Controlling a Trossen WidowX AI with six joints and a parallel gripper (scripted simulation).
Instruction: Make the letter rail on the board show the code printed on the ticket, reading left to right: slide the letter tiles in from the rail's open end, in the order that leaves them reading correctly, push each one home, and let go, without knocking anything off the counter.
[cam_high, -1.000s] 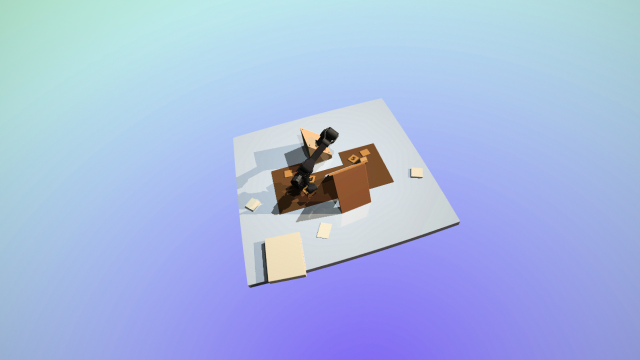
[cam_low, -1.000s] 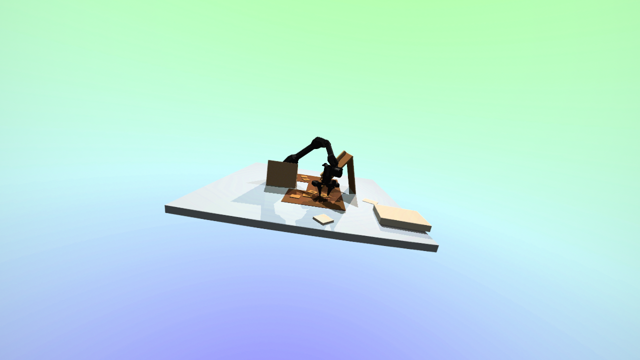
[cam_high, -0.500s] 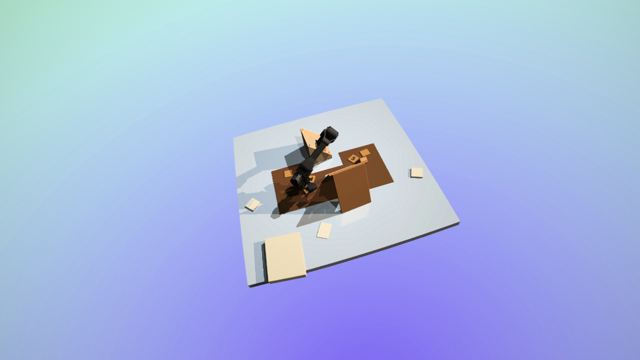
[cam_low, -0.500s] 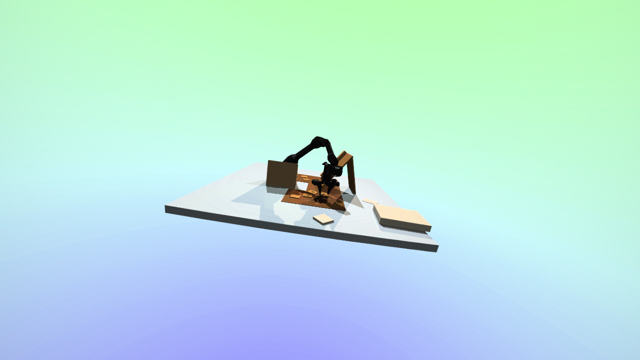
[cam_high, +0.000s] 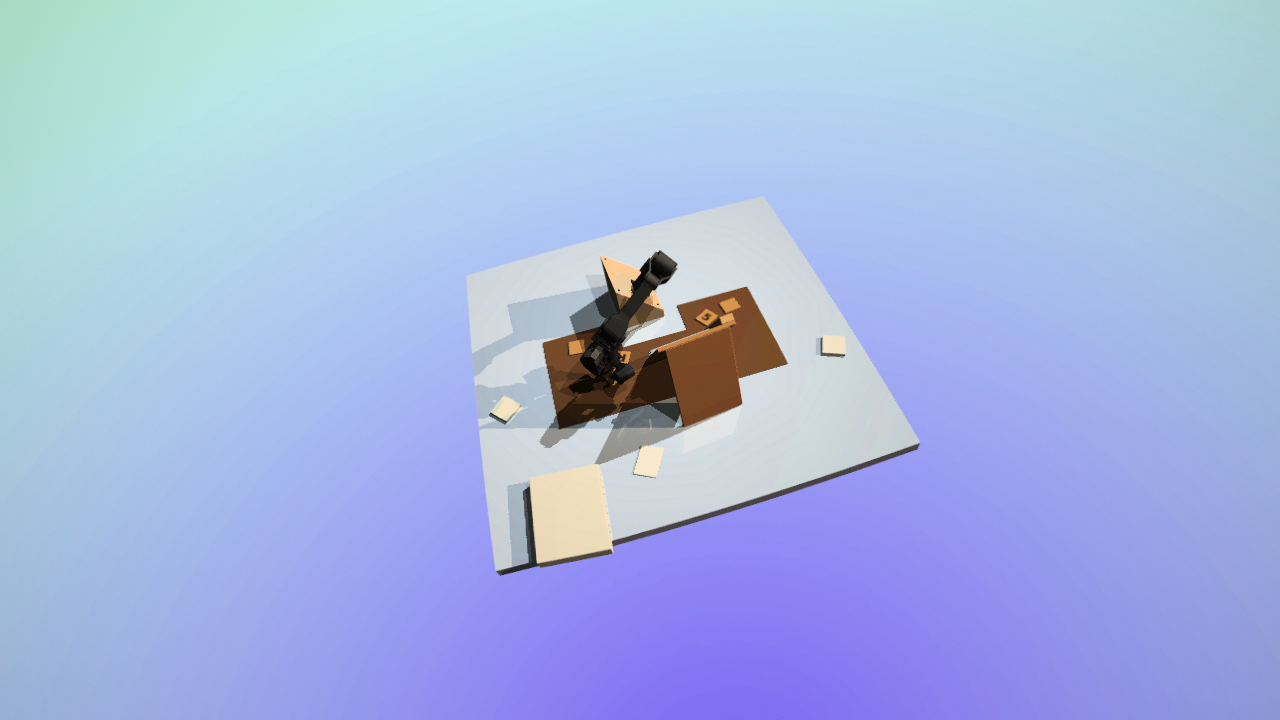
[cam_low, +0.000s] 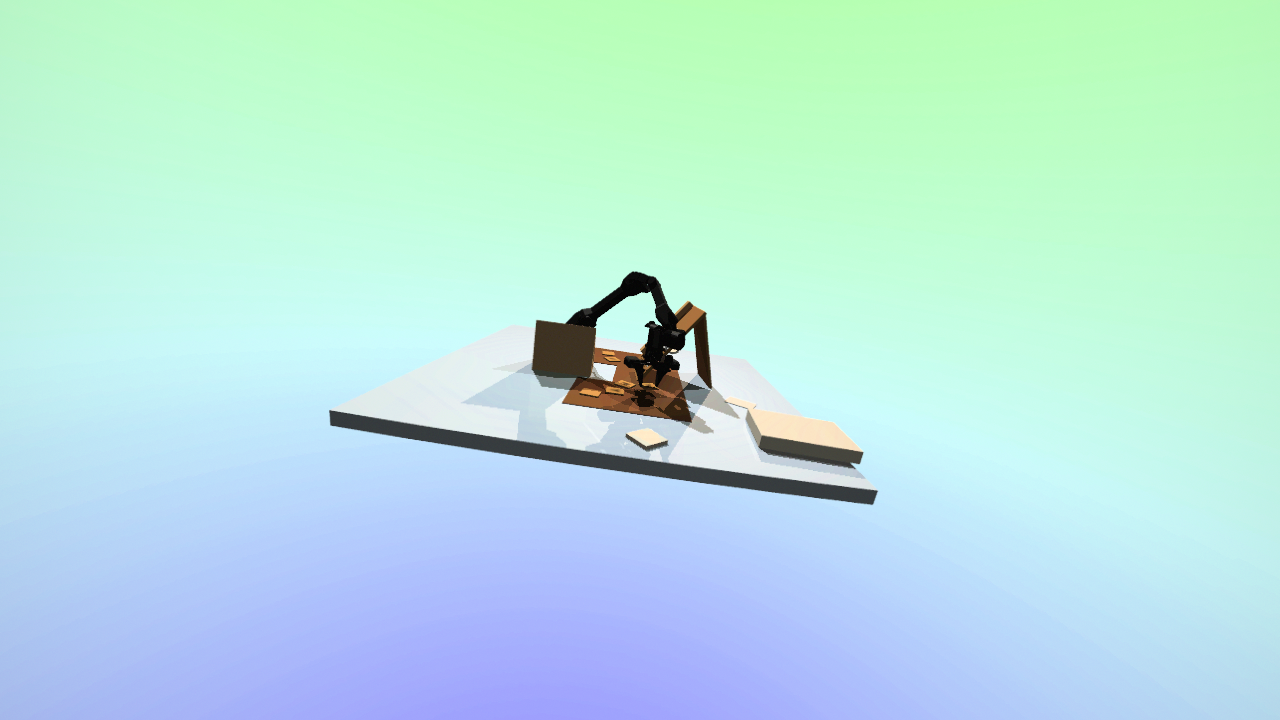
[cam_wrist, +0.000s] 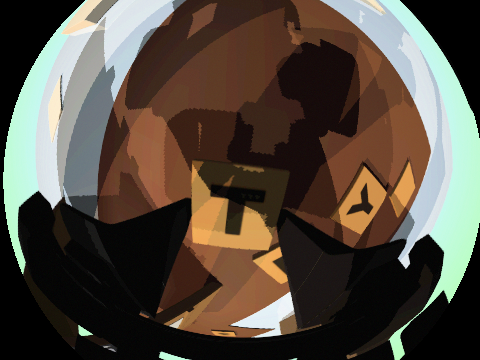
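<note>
While you have the T tile (cam_low: 648, 385) (cam_wrist: 232, 220) pinched between the fingers of the gripper (cam_high: 615, 379) (cam_low: 651, 383) (cam_wrist: 235, 211), it hangs just above the brown mat (cam_high: 760, 344) (cam_wrist: 220, 75), its letter facing the wrist camera. You have the Y tile (cam_low: 614, 390) (cam_wrist: 361, 202) lying near it on the mat, and beside that a tile whose face you can't read (cam_high: 575, 347) (cam_low: 590, 392) (cam_wrist: 404, 190). Another tile (cam_high: 623, 357) (cam_wrist: 270, 265) sits close by, partly hidden by a finger in your wrist view.

Farther out, you see the sloping brown board (cam_high: 707, 376) (cam_low: 703, 353) with the letter rail (cam_low: 689, 316) along its top, well apart from the T tile. Past the board, three more tiles lie grouped on the mat, one (cam_high: 707, 317) bearing a dark mark. Your tilted tan panel (cam_high: 626, 284) (cam_low: 563, 349) stands on the other side of the arm. Toward the corner of the worktop (cam_high: 805, 402) (cam_low: 429, 402) you have a thick cream slab (cam_high: 571, 514) (cam_low: 805, 436), its edge reaching past the worktop's edge in the top view.
</note>
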